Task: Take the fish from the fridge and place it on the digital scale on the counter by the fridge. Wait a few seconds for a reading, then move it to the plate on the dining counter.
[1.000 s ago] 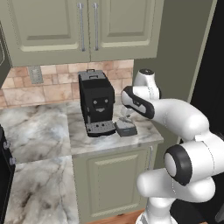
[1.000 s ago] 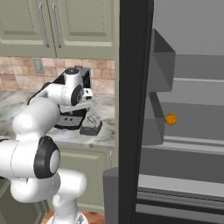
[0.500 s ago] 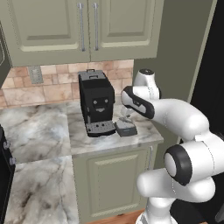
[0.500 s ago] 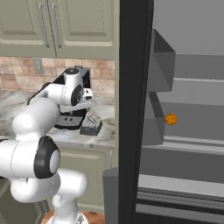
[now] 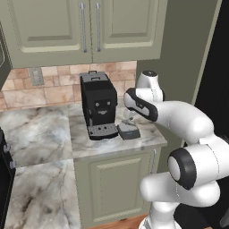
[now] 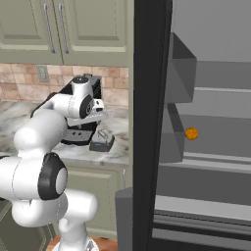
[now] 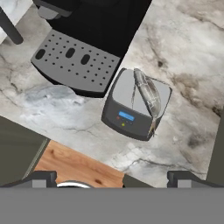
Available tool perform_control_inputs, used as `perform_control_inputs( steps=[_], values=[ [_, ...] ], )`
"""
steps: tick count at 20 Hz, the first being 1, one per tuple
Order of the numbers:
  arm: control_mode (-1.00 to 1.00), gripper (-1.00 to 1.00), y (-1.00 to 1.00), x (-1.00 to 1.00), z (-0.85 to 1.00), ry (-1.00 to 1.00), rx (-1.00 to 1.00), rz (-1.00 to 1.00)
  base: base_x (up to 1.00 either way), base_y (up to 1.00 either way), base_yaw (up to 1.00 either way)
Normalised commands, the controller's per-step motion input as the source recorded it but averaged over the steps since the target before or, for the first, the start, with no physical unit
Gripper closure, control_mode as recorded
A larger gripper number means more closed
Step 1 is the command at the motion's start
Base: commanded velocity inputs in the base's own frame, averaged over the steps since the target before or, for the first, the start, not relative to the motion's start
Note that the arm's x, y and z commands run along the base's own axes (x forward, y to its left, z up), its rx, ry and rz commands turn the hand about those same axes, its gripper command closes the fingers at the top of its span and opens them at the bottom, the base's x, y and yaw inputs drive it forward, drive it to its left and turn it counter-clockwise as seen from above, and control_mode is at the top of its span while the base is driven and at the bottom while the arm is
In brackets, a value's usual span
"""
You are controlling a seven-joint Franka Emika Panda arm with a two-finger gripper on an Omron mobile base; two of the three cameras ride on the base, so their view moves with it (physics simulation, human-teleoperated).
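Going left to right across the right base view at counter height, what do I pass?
Robot arm → black coffee machine → digital scale → dark fridge door edge → small orange fruit on a fridge shelf.

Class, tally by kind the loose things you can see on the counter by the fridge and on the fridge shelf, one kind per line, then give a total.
Coffee machine: 1
Digital scale: 1
Fish, lying on the scale: 1
Orange fruit, on the fridge shelf: 1
Total: 4
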Motion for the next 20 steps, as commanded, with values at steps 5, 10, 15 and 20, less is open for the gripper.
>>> perform_control_inputs(
  steps=[5, 10, 15, 20],
  values=[
    [-1.00, -1.00, 0.00, 0.00, 0.00, 0.00, 0.00, 0.00, 0.00, 0.00, 0.00],
    [-1.00, -1.00, 0.00, 0.00, 0.00, 0.00, 0.00, 0.00, 0.00, 0.00, 0.00],
    [-1.00, -1.00, 0.00, 0.00, 0.00, 0.00, 0.00, 0.00, 0.00, 0.00, 0.00],
    [-1.00, -1.00, 0.00, 0.00, 0.00, 0.00, 0.00, 0.00, 0.00, 0.00, 0.00]
  ],
)
